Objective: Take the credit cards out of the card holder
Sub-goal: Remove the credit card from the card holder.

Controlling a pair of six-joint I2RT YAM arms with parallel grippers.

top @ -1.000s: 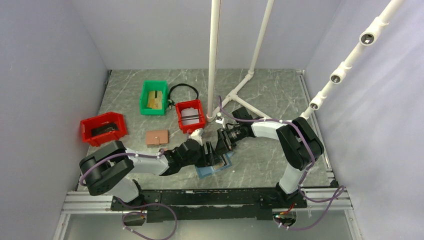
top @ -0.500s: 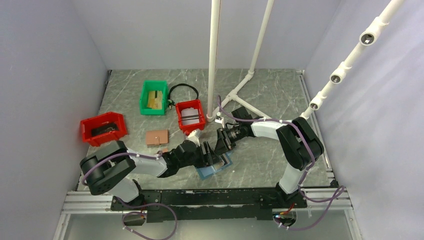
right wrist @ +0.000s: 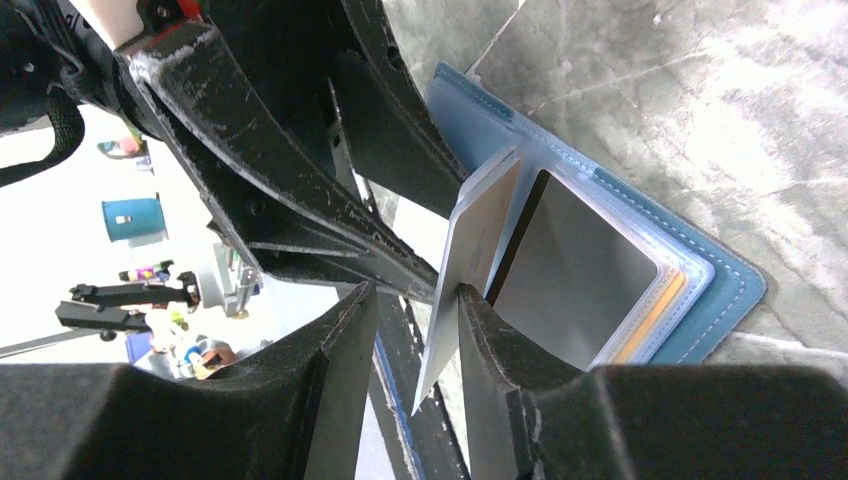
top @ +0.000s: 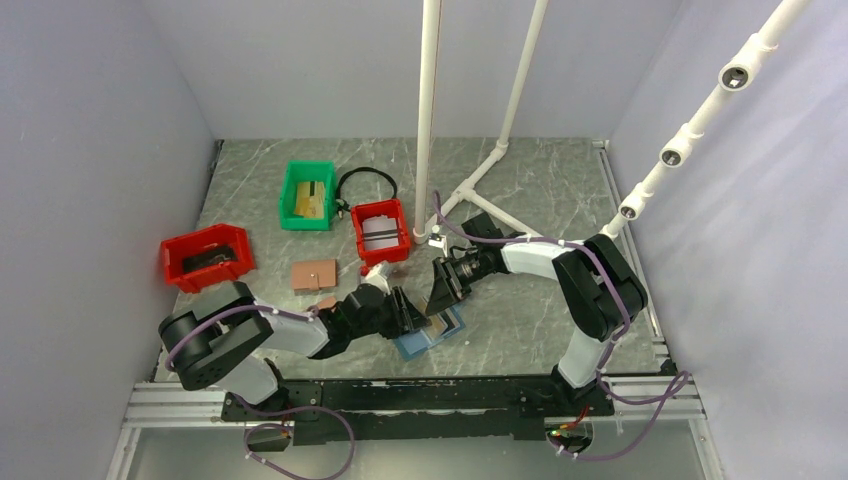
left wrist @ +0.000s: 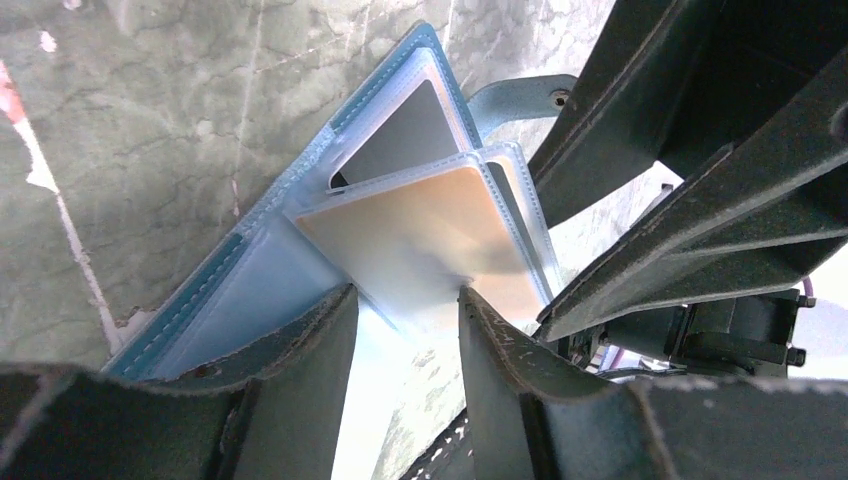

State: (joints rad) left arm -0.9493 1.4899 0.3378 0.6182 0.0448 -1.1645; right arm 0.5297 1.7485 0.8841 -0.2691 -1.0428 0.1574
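**Partly open, nothing clamped**

I'm seeing the left gripper standing with its jaws apart, a credit card reaching into the gap, unclamped. The blue card holder is lying open on the table, between both tools. The right gripper is spread too, one finger touching an upright clear sleeve.

Your overhead camera looks down from above and behind onto the whole worktop; both wrist cameras, facing each other, closely share the card holder.

Left claw just before right claw
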